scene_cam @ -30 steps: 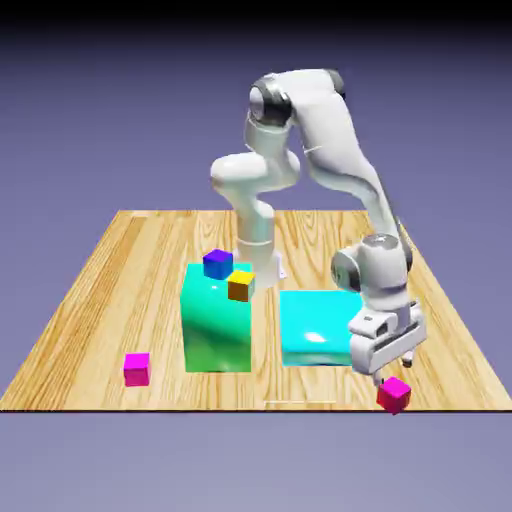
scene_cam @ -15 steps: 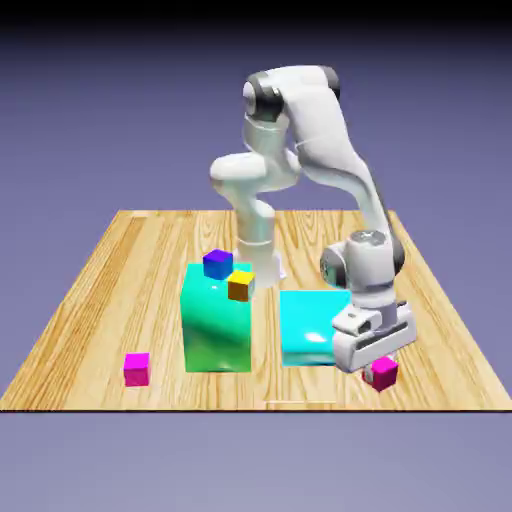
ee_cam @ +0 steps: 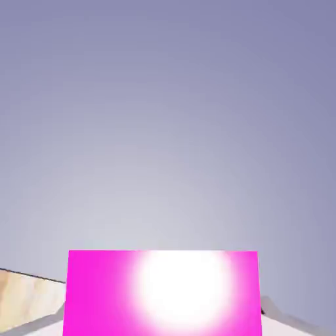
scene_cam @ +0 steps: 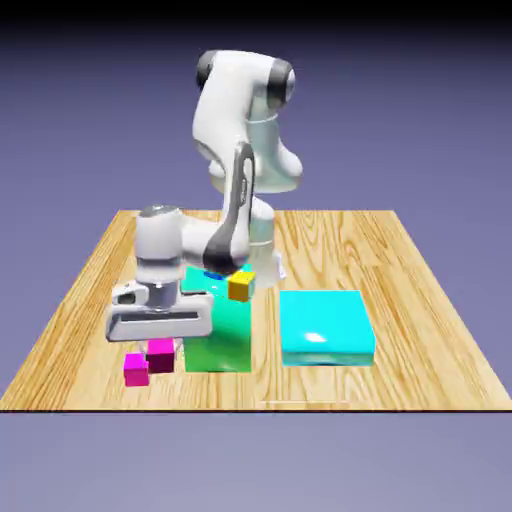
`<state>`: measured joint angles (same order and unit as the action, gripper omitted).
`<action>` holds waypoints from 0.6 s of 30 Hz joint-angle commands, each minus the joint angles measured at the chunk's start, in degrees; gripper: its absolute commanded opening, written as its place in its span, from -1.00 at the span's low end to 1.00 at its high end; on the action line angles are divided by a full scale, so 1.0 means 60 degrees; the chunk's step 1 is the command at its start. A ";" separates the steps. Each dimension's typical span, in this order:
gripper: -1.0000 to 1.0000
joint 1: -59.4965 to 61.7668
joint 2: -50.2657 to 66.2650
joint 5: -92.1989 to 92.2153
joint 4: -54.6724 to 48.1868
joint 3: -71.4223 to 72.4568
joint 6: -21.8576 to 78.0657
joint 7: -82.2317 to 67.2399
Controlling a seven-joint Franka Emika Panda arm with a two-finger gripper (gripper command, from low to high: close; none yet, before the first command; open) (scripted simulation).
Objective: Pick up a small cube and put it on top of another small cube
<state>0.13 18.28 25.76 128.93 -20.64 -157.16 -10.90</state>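
Gripper [scene_cam: 160,345] closed on small dark-magenta cube [scene_cam: 160,355], over the table [scene_cam: 430,365] toward its near edge, exterior view's left side. Held cube shows below the hand, just beside small bright magenta cube [scene_cam: 136,370] in the exterior view, on that one's right; can't tell if they touch. Bright magenta cube sits near the table's near left corner, upright. Tall green block [scene_cam: 218,335] right of both; orange cube [scene_cam: 241,287] at its upper right corner, blue cube [scene_cam: 215,274] at its top, mostly hidden by the arm [scene_cam: 235,180]. Flat cyan block [scene_cam: 325,325] farther right, well apart from the gripper. Hand view: held cube's pink face between the fingertips [ee_cam: 289,326], white glare on it, strip of wood lower left, blue-violet backdrop [ee_cam: 168,118] above.
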 commanded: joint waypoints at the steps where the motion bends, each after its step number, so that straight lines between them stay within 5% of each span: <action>1: -1.00 0.0041 -0.0057 0.0176 0.0071 -0.0160 0.0095 -0.0416; 18: -1.00 0.0104 -0.0531 0.2838 0.1092 -0.1702 0.1327 -0.6826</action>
<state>0.74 15.09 42.77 135.48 -30.86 -149.13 -51.85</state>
